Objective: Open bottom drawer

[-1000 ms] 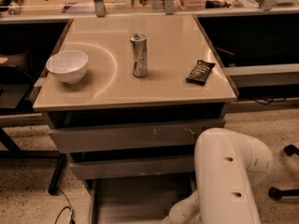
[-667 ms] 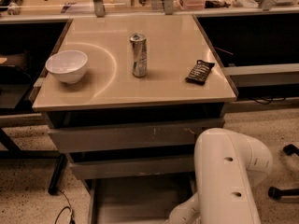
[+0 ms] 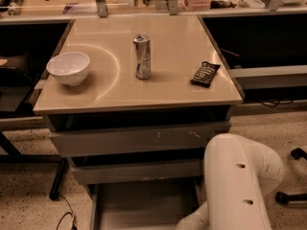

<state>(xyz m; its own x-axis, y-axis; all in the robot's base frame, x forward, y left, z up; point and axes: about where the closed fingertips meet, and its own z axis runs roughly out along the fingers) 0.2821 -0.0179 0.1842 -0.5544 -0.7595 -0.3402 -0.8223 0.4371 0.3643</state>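
The bottom drawer (image 3: 144,202) of the cabinet stands pulled out toward me, and its shallow grey tray interior shows below the two fronts above it. Its front edge is cut off by the bottom of the view. My white arm (image 3: 237,181) reaches down at the lower right, beside the open drawer. The gripper is out of view, below the bottom edge of the picture past the arm's lower link (image 3: 194,219).
The mid-sized grey front (image 3: 134,172) and the widest, scratched front (image 3: 139,140) are pushed in. On the beige cabinet top (image 3: 168,87) stand a white bowl (image 3: 68,67), a silver can (image 3: 142,56) and a dark snack bag (image 3: 205,74). Desks flank the cabinet; cables lie on the floor at left.
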